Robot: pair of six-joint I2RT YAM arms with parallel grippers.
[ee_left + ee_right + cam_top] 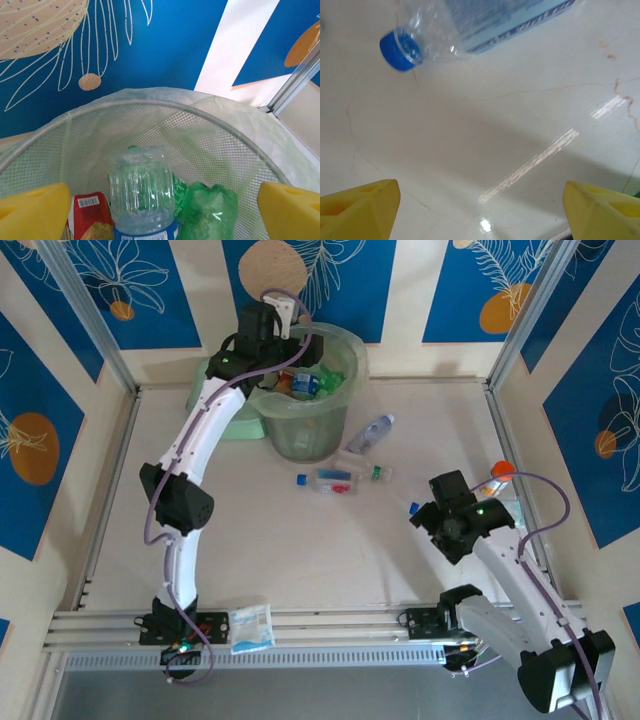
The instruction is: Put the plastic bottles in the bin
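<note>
1. At the back of the table (250,540), one bin (305,430) stands upright with its mouth facing up. One flat green box (235,428) lies to the left of it, mostly hidden by the left arm.
2. Inside the bin, the left wrist view shows three things.
   - One clear bottle (142,190) stands base up, its long axis upright and its cap end cut off by the lower edge.
   - One green bottle (207,212) sits just to its right.
   - One red-labelled item (90,215) sits to its left, too cut off to identify.
3. The left gripper (164,200) hangs over the bin's mouth, its two yellow fingers (32,212) wide apart and holding nothing.
4. Right of the bin, three bottles lie on their sides on the table.
   - A lone bottle (368,433) lies nearest the bin, its long axis slanting toward the far right.
   - A paired bottle (335,482) and a green-capped bottle (365,469) lie close together nearer the arms. Their labels are too small to read.
5. A fourth, the blue-capped bottle (470,25), lies on the table ahead of the right gripper (482,200). Its cap points to the picture's lower left and its body runs off the top edge.
6. The right gripper's fingers are spread, with only bare table between them.
7. One white bottle (497,476) with an orange cap lies by the right arm, partly hidden.
</note>
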